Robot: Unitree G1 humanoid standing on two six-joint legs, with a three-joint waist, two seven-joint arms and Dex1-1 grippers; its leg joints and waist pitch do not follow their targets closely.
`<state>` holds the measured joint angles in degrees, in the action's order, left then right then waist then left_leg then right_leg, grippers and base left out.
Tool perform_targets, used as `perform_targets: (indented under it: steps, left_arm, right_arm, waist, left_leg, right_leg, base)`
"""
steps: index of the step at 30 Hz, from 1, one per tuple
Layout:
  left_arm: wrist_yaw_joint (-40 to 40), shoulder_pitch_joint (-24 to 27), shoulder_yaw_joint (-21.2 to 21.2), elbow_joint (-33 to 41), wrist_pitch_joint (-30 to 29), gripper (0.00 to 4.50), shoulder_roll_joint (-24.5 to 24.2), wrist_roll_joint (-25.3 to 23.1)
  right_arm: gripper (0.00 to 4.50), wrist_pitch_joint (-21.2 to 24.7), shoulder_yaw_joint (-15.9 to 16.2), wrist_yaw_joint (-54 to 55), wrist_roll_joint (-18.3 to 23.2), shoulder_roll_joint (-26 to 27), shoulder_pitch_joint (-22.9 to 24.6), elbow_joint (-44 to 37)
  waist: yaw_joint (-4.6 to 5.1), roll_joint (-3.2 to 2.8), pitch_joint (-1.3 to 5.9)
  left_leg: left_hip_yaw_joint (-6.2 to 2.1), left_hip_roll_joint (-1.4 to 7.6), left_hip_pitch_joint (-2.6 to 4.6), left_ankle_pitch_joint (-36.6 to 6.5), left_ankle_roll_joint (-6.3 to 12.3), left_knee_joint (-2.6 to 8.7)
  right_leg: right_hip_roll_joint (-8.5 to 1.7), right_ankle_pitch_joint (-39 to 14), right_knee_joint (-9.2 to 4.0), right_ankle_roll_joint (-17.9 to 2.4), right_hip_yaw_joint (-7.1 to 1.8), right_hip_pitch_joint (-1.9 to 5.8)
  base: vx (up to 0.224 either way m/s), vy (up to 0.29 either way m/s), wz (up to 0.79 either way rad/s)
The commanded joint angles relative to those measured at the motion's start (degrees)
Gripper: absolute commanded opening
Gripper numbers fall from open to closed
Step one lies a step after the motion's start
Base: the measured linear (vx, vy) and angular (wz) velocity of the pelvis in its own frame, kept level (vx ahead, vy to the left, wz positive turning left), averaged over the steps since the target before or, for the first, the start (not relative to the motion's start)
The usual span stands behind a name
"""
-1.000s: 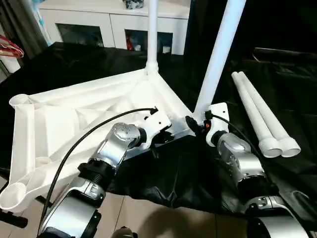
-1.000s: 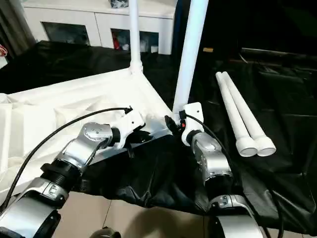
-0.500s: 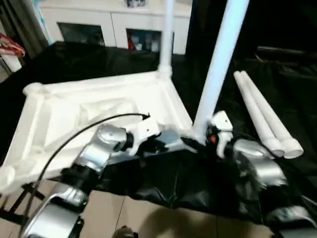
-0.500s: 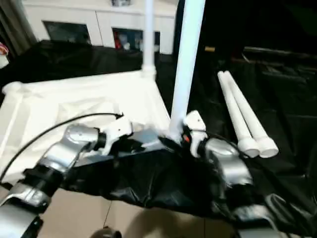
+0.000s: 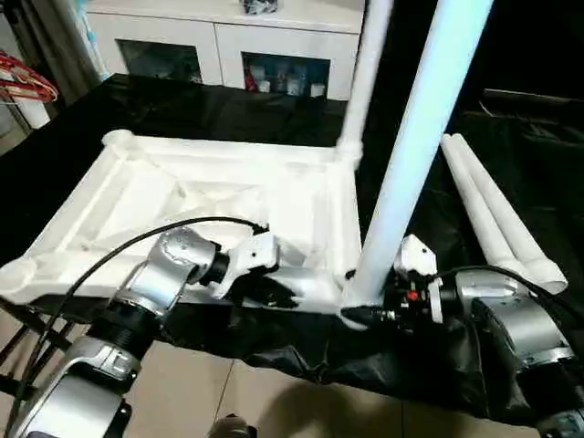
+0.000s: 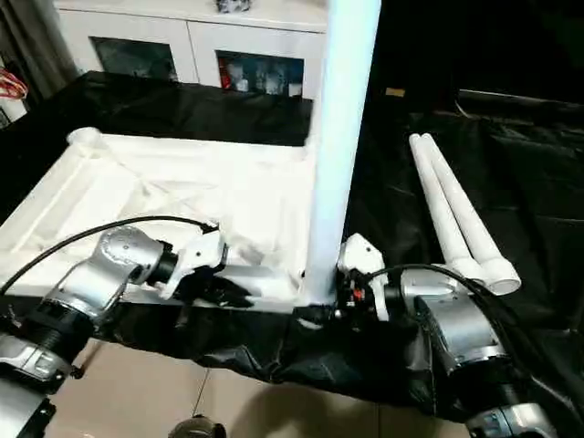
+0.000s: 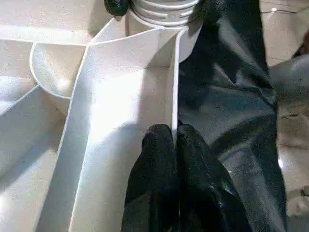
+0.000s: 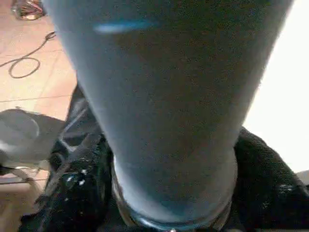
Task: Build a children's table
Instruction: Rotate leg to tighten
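Two white tapered plastic legs [image 5: 415,155] now stand upright; our left end effector [image 7: 174,140] pinches the white ribbed tabletop's rim [image 7: 175,82], our right end effector [image 5: 365,315] at 5 o'clock, grip unclear.

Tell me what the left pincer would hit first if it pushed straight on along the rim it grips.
Probably the near leg in its corner socket: the left pincer, shut on the tabletop's rim, points along that rim straight at the leg's base. Nothing else lies between, as far as the wrist view shows.
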<state>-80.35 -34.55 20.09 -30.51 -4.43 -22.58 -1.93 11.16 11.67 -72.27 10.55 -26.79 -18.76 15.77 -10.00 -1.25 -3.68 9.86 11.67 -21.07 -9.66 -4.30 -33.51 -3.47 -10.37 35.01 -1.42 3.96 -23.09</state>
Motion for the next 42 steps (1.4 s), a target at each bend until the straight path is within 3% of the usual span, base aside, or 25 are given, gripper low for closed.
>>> perform_targets:
  steps: [1,9,13,14,17,20,22,24,28,30,32,37,42]
  left_arm:
    - [1.7,-1.8,-0.4,1.2,0.7,0.0,1.0,1.1]
    - [6.3,-1.6,-1.0,-0.4,1.3,0.0,3.0,0.2]
    - [13.7,-2.5,-1.7,-2.5,-0.1,0.0,6.5,-1.6]
    - [16.0,-2.9,-1.9,-3.2,-0.6,0.0,7.6,-2.1]
    - [20.1,-3.9,-2.2,-4.7,-1.6,0.0,9.5,-2.9]
    - [27.6,-5.9,-3.4,-7.1,-3.3,0.0,13.9,-3.5]
    - [30.8,-6.7,-3.7,-7.9,-3.8,0.0,16.1,-4.1]
    - [34.3,-7.1,-3.8,-8.2,-4.4,0.0,18.8,-5.1]
    - [35.2,-6.3,-2.8,-7.1,-3.7,0.0,20.5,-5.5]
    - [34.9,-6.0,-2.5,-6.8,-3.4,0.0,20.6,-5.5]
    - [34.5,-5.8,-2.3,-6.6,-3.1,0.0,20.5,-5.5]
    - [28.9,-3.8,-1.3,-5.0,-1.3,0.0,16.9,-5.4]
    - [22.4,-2.8,-0.8,-3.5,0.3,0.0,13.3,-4.0]
  right_arm:
    - [2.93,0.9,4.8,-4.3,1.0,1.0,0.9,-2.5]
    - [2.77,1.1,4.1,0.6,-0.1,3.2,1.7,-2.5]
    - [2.76,-0.2,0.9,13.4,-2.9,8.9,-0.5,3.8]
    - [2.76,0.0,-0.4,17.7,-3.4,10.6,-1.6,6.2]
    - [2.75,0.1,-2.8,25.1,-4.0,13.5,-3.6,10.4]
    - [2.75,0.0,-6.2,37.0,-4.7,18.2,-7.6,17.8]
    - [2.75,-0.2,-8.2,42.9,-5.2,20.8,-9.6,21.4]
    - [2.75,-1.8,-10.9,49.5,-5.0,24.0,-12.7,26.4]
    - [2.75,-5.2,-11.8,50.4,-4.8,25.9,-14.8,29.4]
    - [3.45,-5.5,-12.9,49.4,-3.7,26.4,-15.7,30.5]
    - [3.45,-5.8,-13.1,48.9,-3.5,26.5,-16.0,30.9]
    - [3.58,-7.7,-9.6,41.8,-6.1,23.1,-15.2,29.9]
    - [3.58,-9.8,-7.7,33.0,-6.4,19.2,-13.7,28.0]
  waist:
    - [0.08,0.24,3.92]
    - [-0.02,0.29,3.89]
    - [0.57,0.32,3.51]
    - [1.19,0.31,3.2]
    - [1.88,0.43,3.11]
    - [2.61,0.21,3.08]
    - [2.69,0.26,3.26]
    - [2.86,-0.04,3.51]
    - [2.89,0.08,3.89]
    - [2.7,0.06,4.19]
    - [2.68,0.12,4.32]
    - [2.57,0.04,4.32]
    - [2.88,0.03,4.09]
  left_leg:
    - [-0.6,1.97,0.67,-14.3,2.33,3.96]
    - [-0.59,1.88,0.62,-13.8,2.15,3.94]
    - [-0.79,1.72,0.84,-16.6,0.8,4.3]
    - [-0.91,1.57,1.21,-18.8,-0.18,4.44]
    - [-1.23,1.33,1.39,-20.5,-0.55,4.61]
    - [-1.27,1.09,1.7,-21.5,-0.8,4.42]
    - [-1.31,1.08,1.65,-20.9,-0.69,4.52]
    - [-1.15,1.29,1.49,-19.9,-0.47,4.57]
    - [-0.89,1.26,1.09,-17.4,0.17,4.41]
    - [-0.65,1.23,0.87,-14.7,1.08,4.12]
    - [-0.53,1.12,0.67,-12.7,1.86,3.98]
    - [-0.57,1.19,0.43,-11.6,2.42,4.02]
    - [-0.45,1.35,0.58,-13.2,2.59,4.14]
  right_leg:
    - [-5.0,-17.1,-4.78,-9.9,-2.81,2.65]
    - [-4.97,-16.8,-4.77,-9.7,-2.82,2.66]
    - [-5.17,-22.9,-5.46,-8.4,-2.65,2.49]
    - [-5.3,-27.1,-5.98,-7.6,-2.54,2.24]
    - [-5.42,-32.0,-6.62,-5.3,-2.24,2.32]
    - [-5.42,-34.1,-7.02,-4.8,-2.03,1.94]
    - [-5.3,-32.7,-7.05,-4.7,-2.02,2.09]
    - [-5.32,-28.3,-6.56,-6.1,-2.48,1.95]
    - [-5.08,-20.4,-5.67,-8.4,-2.68,2.46]
    - [-5.0,-15.0,-5.01,-9.8,-2.84,2.72]
    - [-5.01,-12.3,-4.7,-10.7,-2.84,3.03]
    - [-4.93,-11.8,-4.61,-10.7,-2.68,3.24]
    - [-4.89,-13.6,-4.83,-11.1,-2.68,3.1]
  base:
    - [0.0,0.0,0.0]
    - [0.0,0.0,0.0]
    - [0.0,0.0,0.0]
    - [0.0,0.0,0.0]
    - [0.0,0.0,0.0]
    - [0.0,0.0,0.0]
    - [0.0,0.0,0.0]
    - [0.0,0.0,0.0]
    - [0.0,0.0,0.0]
    - [0.033,-0.003,0.02]
    - [0.0,0.0,0.0]
    - [0.0,0.0,0.0]
    - [0.0,0.0,0.0]
